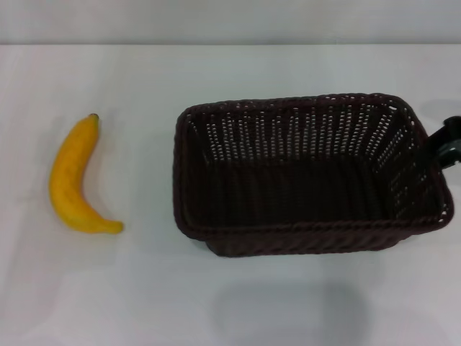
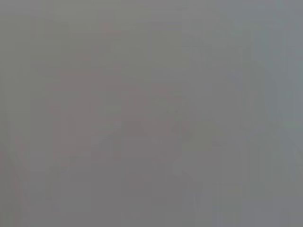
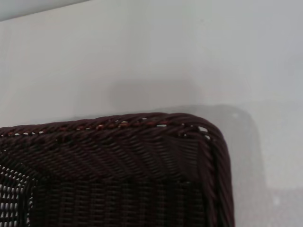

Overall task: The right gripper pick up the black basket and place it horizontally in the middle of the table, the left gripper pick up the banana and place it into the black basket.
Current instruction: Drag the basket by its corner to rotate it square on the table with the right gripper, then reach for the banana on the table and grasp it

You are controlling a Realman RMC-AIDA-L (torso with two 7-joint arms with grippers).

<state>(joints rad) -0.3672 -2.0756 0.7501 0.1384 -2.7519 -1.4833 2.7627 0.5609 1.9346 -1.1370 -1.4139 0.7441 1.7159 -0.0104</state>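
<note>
Plain white table [image 1: 216, 303], smooth top, takes up pretty much the whole head view. Just 2 things sitting on it: the banana [image 1: 72, 180] over on the left, and the black basket [image 1: 306, 176] lying lengthwise toward the right, well apart from it.

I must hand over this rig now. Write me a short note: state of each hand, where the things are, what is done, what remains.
Right hand: at the black basket's right end, against the rim; its grip cannot be judged.
Left hand: not in view; its wrist view shows only grey.
Black basket: lengthwise across the table, right of centre, right end seemingly lifted. Nothing inside.
Banana: on the table, left of the basket, apart from it, untouched.
Done: basket roughly in position.
Left: settle and release the basket, then left hand puts the banana in.
</note>
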